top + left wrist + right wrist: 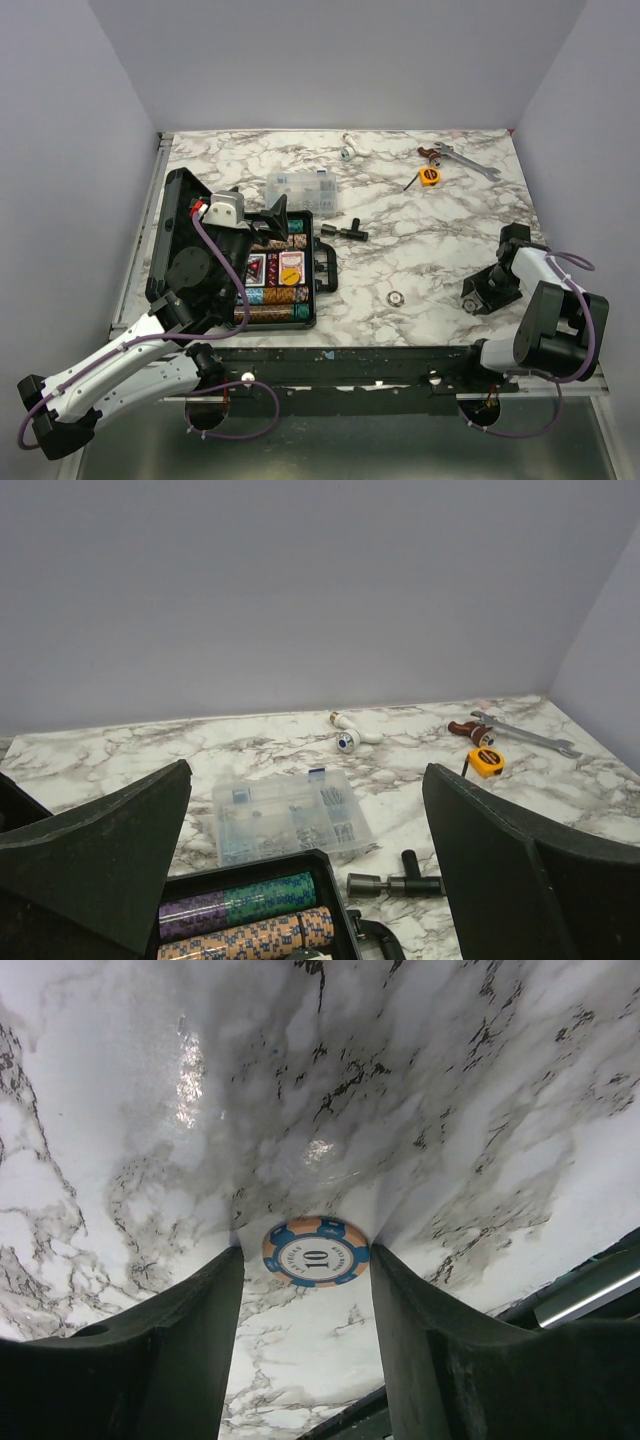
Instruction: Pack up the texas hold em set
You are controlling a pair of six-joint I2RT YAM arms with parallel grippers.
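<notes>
Right claw (304, 1256) down at table (430, 1090), tips apart, straddling chip (316, 1252). Chip lies flat, dead ahead at 12 o'clock between my tips. Right tip is about on rim, left tip just shy. Not clamped yet. Chip round, so no axis to match. Case (326, 270) sits at 9 o'clock from me in top view, well apart. Left claw (308, 780) gapes wide over it, far nearer case than chip.

I read the marble table (450, 240) thus: the black case (308, 319) sits below the left gripper (307, 770), with a clear compartment box (285, 818) just ahead of its fingertips. A blue-and-orange chip (316, 1252) lies flat between the fingertips of the right gripper (305, 1250), another chip to its left, and a tape measure (430, 176) and wrench (466, 160) well ahead.
</notes>
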